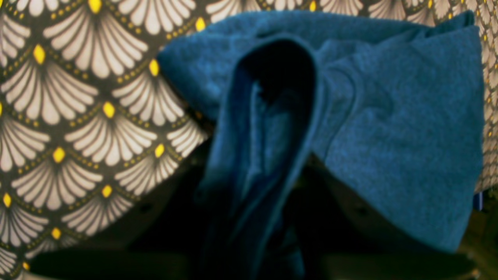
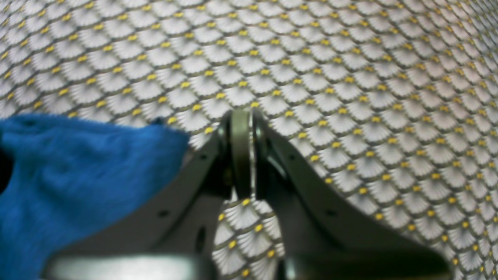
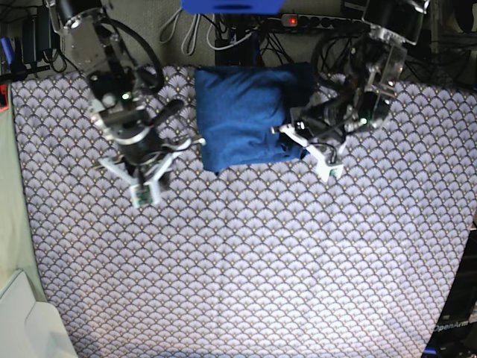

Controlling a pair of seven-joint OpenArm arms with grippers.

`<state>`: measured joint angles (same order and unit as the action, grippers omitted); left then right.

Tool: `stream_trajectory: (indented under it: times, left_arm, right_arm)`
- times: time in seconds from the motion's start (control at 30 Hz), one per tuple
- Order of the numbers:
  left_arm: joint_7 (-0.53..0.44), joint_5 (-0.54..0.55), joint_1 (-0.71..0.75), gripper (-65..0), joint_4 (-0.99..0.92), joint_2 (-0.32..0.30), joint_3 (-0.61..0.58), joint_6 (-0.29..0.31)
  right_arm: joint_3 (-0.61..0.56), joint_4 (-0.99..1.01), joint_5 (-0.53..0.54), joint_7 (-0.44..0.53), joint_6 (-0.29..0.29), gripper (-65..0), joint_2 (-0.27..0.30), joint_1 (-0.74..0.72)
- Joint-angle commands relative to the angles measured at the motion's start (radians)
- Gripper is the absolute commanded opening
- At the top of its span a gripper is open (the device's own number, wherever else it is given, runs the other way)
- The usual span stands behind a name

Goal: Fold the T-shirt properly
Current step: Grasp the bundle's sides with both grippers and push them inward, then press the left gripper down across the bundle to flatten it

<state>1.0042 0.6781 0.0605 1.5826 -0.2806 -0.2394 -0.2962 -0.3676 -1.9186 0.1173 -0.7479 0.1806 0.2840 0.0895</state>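
The T-shirt (image 3: pixel 242 112) is a blue knit bundle folded into a rough rectangle at the back middle of the patterned tablecloth (image 3: pixel 261 261). My left gripper (image 3: pixel 299 143) sits at its near right corner. In the left wrist view a bunched fold of the T-shirt (image 1: pixel 408 136) runs down between the dark fingers of that gripper (image 1: pixel 256 171), which are closing on it. My right gripper (image 3: pixel 147 192) hovers over bare cloth left of the shirt. Its jaws (image 2: pixel 241 120) are shut with nothing in them, and the T-shirt's edge (image 2: pixel 78 175) lies to their right.
Cables and a power strip (image 3: pixel 298 21) run along the back edge behind the shirt. A blue object (image 3: pixel 231 6) sits at the top centre. A pale surface (image 3: pixel 16 313) borders the tablecloth at the lower left.
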Motion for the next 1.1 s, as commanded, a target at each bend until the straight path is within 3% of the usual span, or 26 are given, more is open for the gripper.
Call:
stream_trajectory:
  times: [0.0, 0.13, 0.2, 0.37, 0.5, 0.77, 0.97, 1.07]
  left_arm:
    - [0.044, 0.013, 0.0, -64.3, -0.017, 0.008, -0.019, -0.008]
    - [0.046, 0.013, -0.066, -64.7, -0.021, 0.008, -0.019, -0.007]
    - [0.046, 0.013, -0.11, -64.7, -0.027, 0.008, -0.031, -0.007]
    - [0.044, -0.071, -0.256, -64.7, -0.029, -0.006, -0.231, -0.007]
    - [0.034, -0.186, -0.373, -64.7, -0.031, 0.008, -0.421, -0.005]
    - [0.029, -0.314, -0.594, -64.7, -0.216, 0.143, -0.7, -0.004]
    - [-0.118, -0.407, -0.696, -64.7, -0.377, 0.284, -0.903, -0.002]
    - [-0.135, -0.426, -0.729, -64.7, -0.474, 0.36, -1.004, -0.002]
  right_arm:
    - [0.032, -0.015, -0.011, 0.023, -0.006, -65.0, 0.004, -0.012]
    - [0.17, -0.012, -0.006, 0.023, -0.014, -65.0, 0.037, -0.01]
    - [0.244, -0.012, -0.006, 0.023, -0.062, -65.0, 0.053, -0.009]
    - [0.46, -0.012, -0.011, 0.021, -0.203, -65.0, 0.048, 0.019]
    - [0.58, -0.015, -0.011, 0.02, -0.273, -65.0, 0.048, 0.054]
    - [0.79, -0.018, -0.012, 0.017, -0.329, -65.0, 0.053, 0.117]
    - [0.945, -0.018, -0.012, 0.023, -0.33, -65.0, 0.054, 0.172]
    - [1.007, -0.018, -0.012, 0.023, -0.33, -65.0, 0.054, 0.194]
